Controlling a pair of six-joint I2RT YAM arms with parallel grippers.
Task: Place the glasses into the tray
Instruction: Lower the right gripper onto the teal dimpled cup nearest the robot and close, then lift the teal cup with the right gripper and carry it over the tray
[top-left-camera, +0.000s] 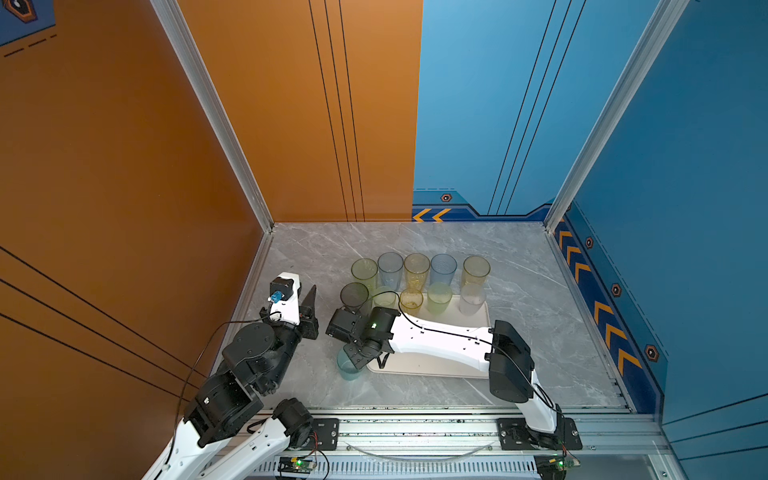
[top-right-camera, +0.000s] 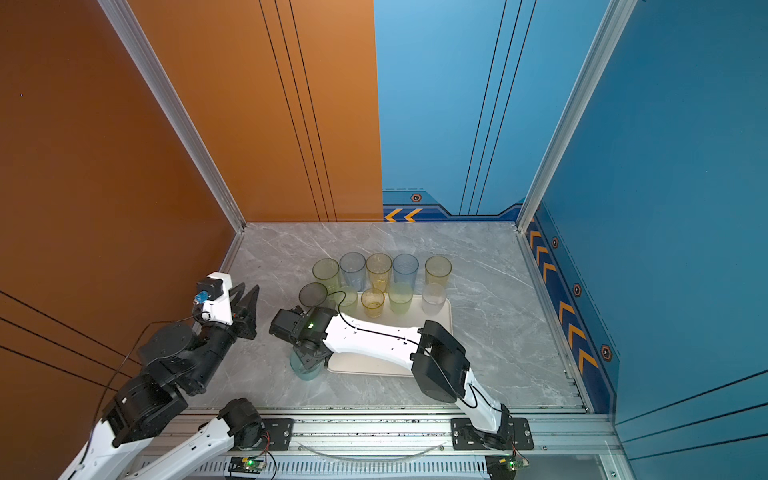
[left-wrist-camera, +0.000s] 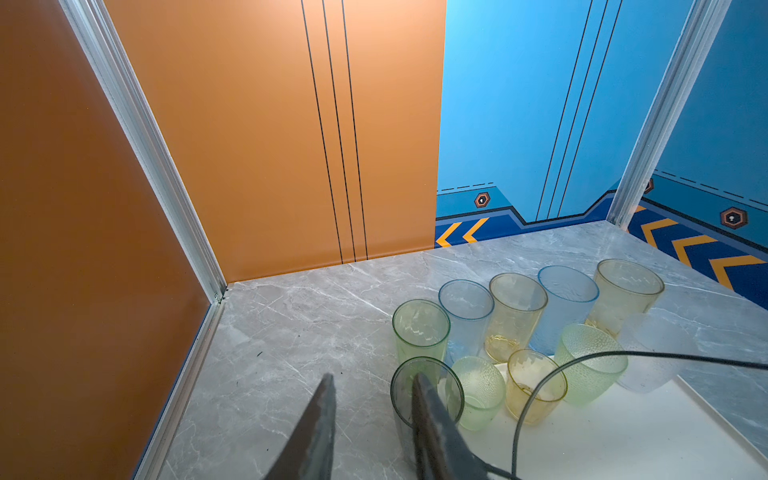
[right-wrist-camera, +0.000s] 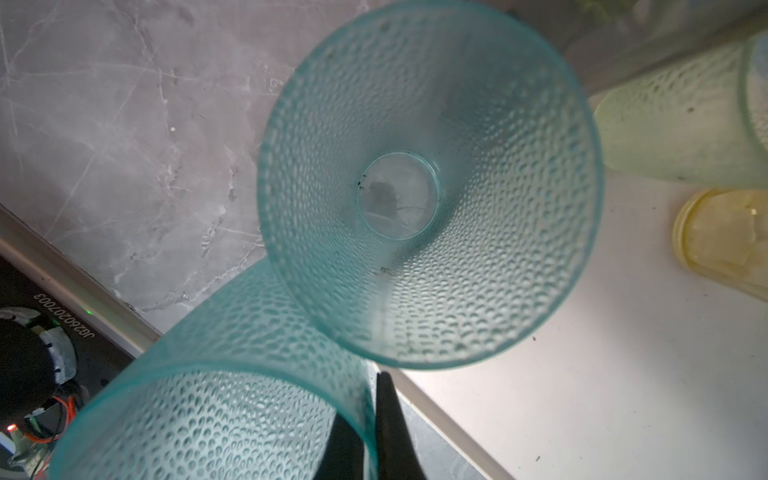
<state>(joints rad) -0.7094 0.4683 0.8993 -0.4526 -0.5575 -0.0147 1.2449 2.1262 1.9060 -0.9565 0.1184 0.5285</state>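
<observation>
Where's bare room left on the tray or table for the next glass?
Free: tray near half, under the right arm; table right of it, toward the blue wall. Crowded: short glasses along the tray's far rim, tall glasses right behind.

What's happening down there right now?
Left tool open, empty. Right tool shut on rim of teal tumbler, beside tray corner. A second teal tumbler stands close alongside, could get bumped.
</observation>
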